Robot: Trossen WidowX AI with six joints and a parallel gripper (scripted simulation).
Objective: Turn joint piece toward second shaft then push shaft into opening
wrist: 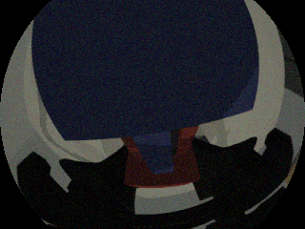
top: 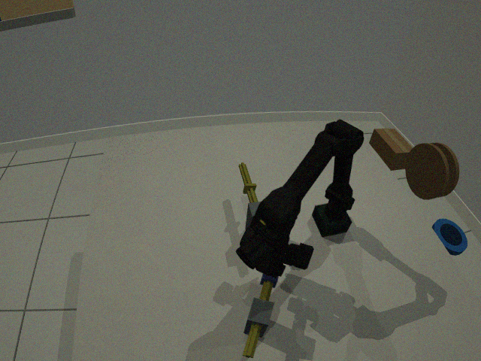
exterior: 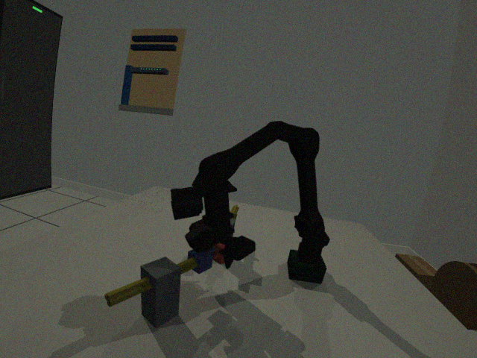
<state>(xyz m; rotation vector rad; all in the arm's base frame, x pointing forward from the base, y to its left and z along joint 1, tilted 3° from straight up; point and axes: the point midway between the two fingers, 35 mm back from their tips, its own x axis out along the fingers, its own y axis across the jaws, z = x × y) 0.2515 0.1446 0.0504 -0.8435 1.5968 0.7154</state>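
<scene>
A yellow shaft (top: 253, 337) (exterior: 129, 289) passes through a near grey block (top: 261, 310) (exterior: 159, 291). On its end sits the joint piece, a blue part (top: 269, 280) (exterior: 200, 259) (wrist: 147, 52) and a red part (exterior: 219, 253) (wrist: 136, 168). My gripper (exterior: 222, 254) (wrist: 158, 136) comes down from above and is shut on the joint piece at its red part. The blue part fills most of the wrist view. A second yellow shaft (top: 246, 180) (exterior: 233, 212) with a cross collar runs into a far grey block (top: 251, 211), mostly hidden behind my arm.
The arm's base (top: 331, 221) (exterior: 305, 269) stands to the right of the shafts. A wooden block with a round disc (top: 429, 168) (exterior: 455, 285) and a blue ring (top: 450, 236) lie near the table's right edge. A board (exterior: 152, 71) hangs on the wall.
</scene>
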